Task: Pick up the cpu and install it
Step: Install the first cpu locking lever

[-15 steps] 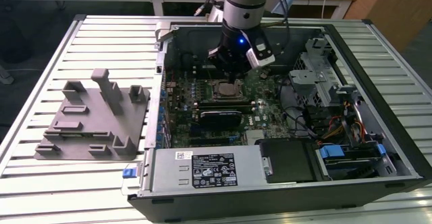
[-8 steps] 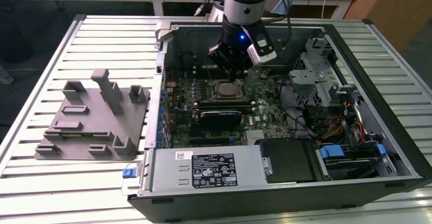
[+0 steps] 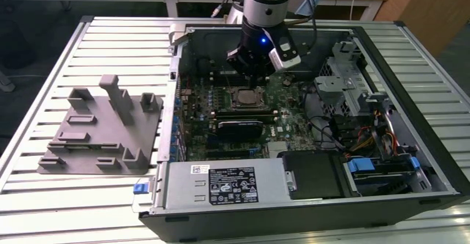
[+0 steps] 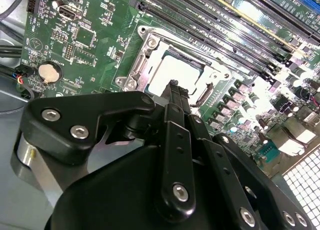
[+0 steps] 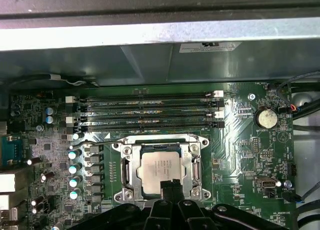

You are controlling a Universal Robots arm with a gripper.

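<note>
The cpu [image 5: 159, 165], a flat square chip with a silvery top, lies in the metal-framed socket [image 5: 194, 166] on the green motherboard [image 5: 240, 155]. In the exterior view the cpu [image 3: 246, 96] sits mid-board inside the open computer case. My gripper [image 3: 254, 82] hangs just above the socket. In both wrist views its black fingertips stand together: the gripper [image 5: 171, 186] is over one edge of the chip, and in the second wrist view the gripper [image 4: 173, 87] is shut with nothing between the fingers, over the bright cpu [image 4: 172, 69].
A grey plastic fixture block [image 3: 103, 131] with upright posts rests on the slatted table at the exterior view's left. Memory slots [image 5: 145, 112] run beside the socket. The power supply [image 3: 220, 183], drive cage [image 3: 349, 73] and cables [image 3: 345, 128] crowd the case [image 3: 411, 90].
</note>
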